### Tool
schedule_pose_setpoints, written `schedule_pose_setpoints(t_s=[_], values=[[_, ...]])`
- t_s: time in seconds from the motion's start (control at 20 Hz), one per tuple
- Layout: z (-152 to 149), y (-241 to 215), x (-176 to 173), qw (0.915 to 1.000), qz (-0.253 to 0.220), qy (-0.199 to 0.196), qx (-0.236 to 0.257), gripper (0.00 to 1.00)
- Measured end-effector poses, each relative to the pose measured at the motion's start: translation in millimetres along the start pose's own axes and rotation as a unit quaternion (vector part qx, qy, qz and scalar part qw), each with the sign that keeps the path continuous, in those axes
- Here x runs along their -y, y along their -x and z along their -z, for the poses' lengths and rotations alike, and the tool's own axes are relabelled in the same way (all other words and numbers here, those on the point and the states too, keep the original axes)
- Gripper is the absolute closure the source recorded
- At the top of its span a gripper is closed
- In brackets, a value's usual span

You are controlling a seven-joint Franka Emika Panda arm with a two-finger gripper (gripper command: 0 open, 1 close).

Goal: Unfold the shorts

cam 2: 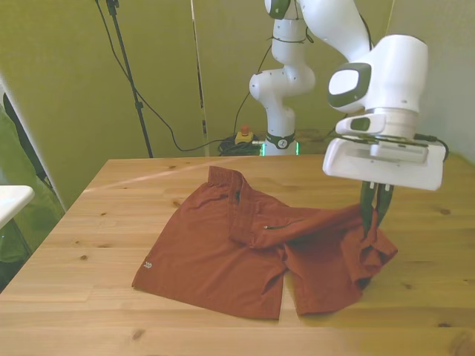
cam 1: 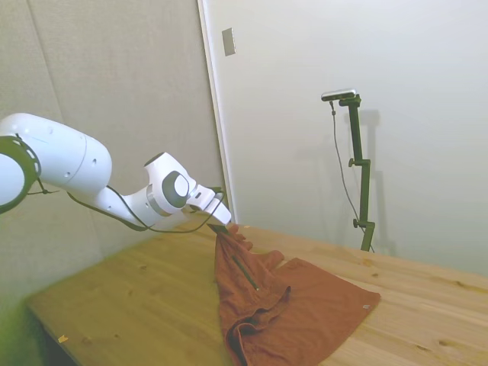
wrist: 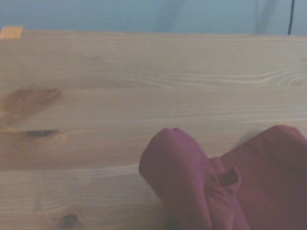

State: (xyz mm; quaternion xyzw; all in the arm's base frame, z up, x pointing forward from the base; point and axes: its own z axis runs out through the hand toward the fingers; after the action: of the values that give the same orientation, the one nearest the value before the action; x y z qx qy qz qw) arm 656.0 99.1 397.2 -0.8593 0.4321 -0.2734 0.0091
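Gripper [cam 2: 375,211] clenched on shorts [cam 2: 223,248], pinching fabric edge at front view's right, lifted off table [cam 2: 89,297]. Rest of garment lies spread on wood, one leg flat, small pale tag [cam 2: 148,265] near hem.

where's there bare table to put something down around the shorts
Bare wood runs along the near edge of the table in front of the shorts, on the front view's left beside the flat leg, and behind the waistband toward the robot base. The front view's right is crowded: the gripper pinches a lifted fold there.
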Motion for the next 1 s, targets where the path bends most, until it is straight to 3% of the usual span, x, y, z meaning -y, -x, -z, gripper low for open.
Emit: schedule_pose_setpoints(t_s=[0.2, 0.6, 0.8, 1.0], values=[[-19.3, 1.5, 16.3, 0.9999, 0.005, 0.013, -0.001, 0.00], [23.1, -9.5, 32.8, 0.9993, 0.031, 0.011, 0.020, 0.00], [66.8, -56.1, -0.9, 0.9993, 0.029, 0.014, 0.017, 0.00], [81.3, -107.6, -65.0, 0.9979, 0.037, 0.044, 0.029, 0.00]])
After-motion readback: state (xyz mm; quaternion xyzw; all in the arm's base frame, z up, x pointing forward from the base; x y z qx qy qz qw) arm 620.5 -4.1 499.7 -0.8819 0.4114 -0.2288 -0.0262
